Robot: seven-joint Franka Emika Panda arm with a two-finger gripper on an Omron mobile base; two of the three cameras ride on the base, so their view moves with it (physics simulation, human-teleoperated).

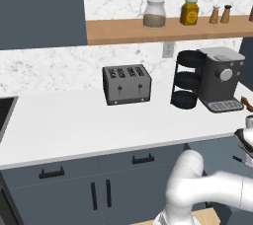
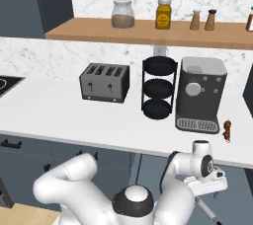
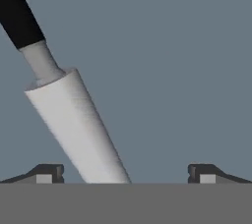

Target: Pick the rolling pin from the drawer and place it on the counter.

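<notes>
Nearest the hand camera, the rolling pin [image 3: 78, 129] is seen lying aslant on the plain blue-grey drawer floor [image 3: 187, 70], its pale barrel running up to a grey neck and a black handle at the upper left. The gripper [image 3: 125, 173] is held over it with the fingers [image 3: 47, 173] spread as wide as they go, one to each side of the barrel's lower end, and nothing is gripped (contact with the pin cannot be made out). From the base cameras, the counter [image 1: 74, 125] is shown as a long white slab over dark slate-blue cabinets [image 1: 74, 189]. Toward its back edge a coffee machine [image 1: 221, 78] is placed at the right, a black three-tier rack [image 1: 187, 78] just beside it, and a four-slot toaster [image 1: 126, 84] nearer the middle. A small reddish item [image 2: 227, 130] lies near the front edge, right of the coffee machine.
</notes>
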